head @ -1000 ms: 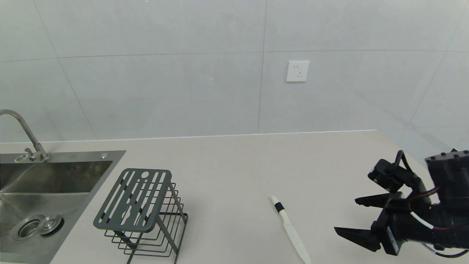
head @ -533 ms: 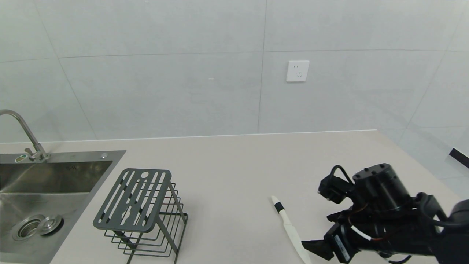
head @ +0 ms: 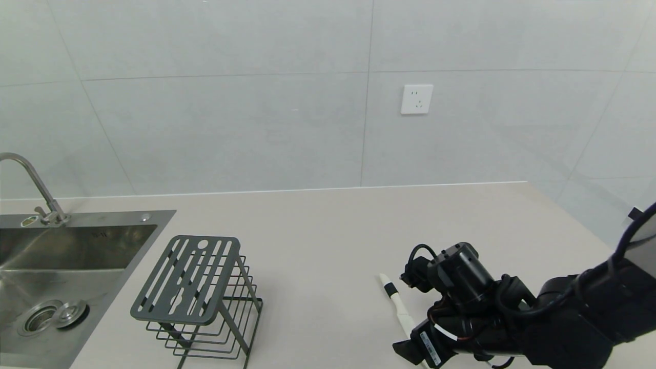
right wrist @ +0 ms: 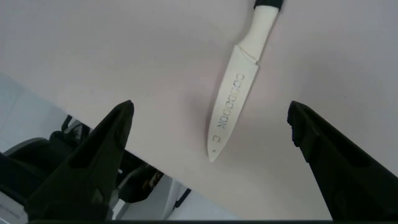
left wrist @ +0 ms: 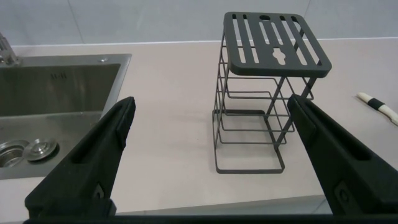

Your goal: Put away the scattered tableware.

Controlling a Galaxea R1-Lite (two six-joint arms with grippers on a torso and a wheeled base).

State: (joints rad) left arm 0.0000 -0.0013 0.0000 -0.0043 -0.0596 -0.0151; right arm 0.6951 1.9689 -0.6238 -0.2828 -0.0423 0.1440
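A white knife [head: 395, 302] with a black band on its handle lies on the beige counter, right of centre near the front edge. In the right wrist view its white blade [right wrist: 231, 112] points toward the counter's edge. My right gripper [right wrist: 211, 162] hovers open just above the blade, fingers spread wide on either side. In the head view the right arm [head: 461, 312] covers the blade end. The dark wire knife rack [head: 197, 297] with a slotted top stands left of centre. My left gripper [left wrist: 211, 162] is open, held in front of the rack [left wrist: 261, 99].
A steel sink [head: 31, 256] with a tap [head: 36, 184] takes the counter's left end. The counter's front edge [right wrist: 93, 112] runs close under the knife tip. A wall socket [head: 416, 99] sits on the tiled wall behind.
My right arm has swung left and forward from the counter's right end until its open gripper is over the knife's blade. The knife and rack have not moved.
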